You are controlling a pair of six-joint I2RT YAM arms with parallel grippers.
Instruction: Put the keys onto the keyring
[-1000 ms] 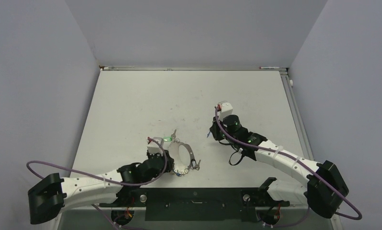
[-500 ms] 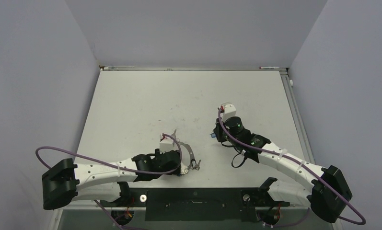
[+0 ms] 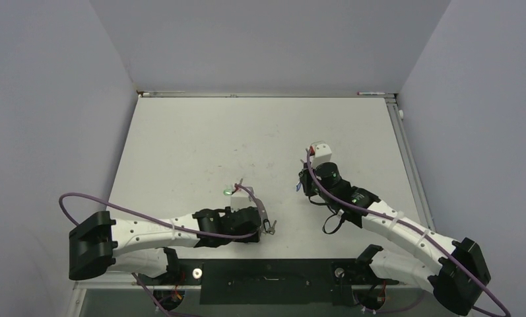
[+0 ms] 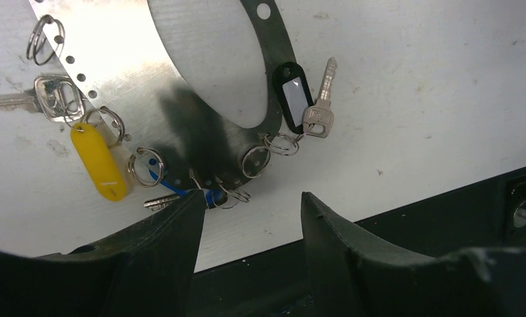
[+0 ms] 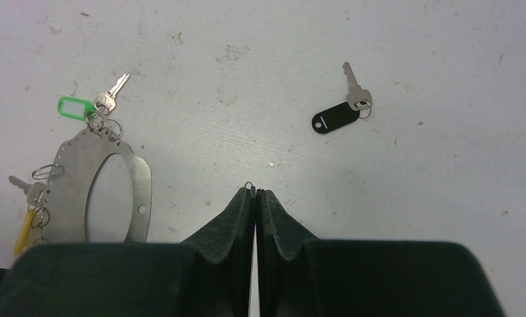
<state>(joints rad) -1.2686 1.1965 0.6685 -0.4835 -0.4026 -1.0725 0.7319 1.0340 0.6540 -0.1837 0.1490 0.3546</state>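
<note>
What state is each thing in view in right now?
left fingers: open, nothing between them
right fingers: shut on a small split ring
keyring: flat on the table, unheld
green-tag key: on the keyring
yellow-tag key: on the keyring
hooked black-tag key: on the keyring
loose black-tag key: lying on the table, off the keyring

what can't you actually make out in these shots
- Right wrist view: the right pincer is shut with only a small wire loop poking out; its fingers hide whatever hangs from it.
- Top view: the left arm covers most of the keyring.
- Left wrist view: the blue tag sits half behind the left pincer; the silver key is cut by the left edge.
</note>
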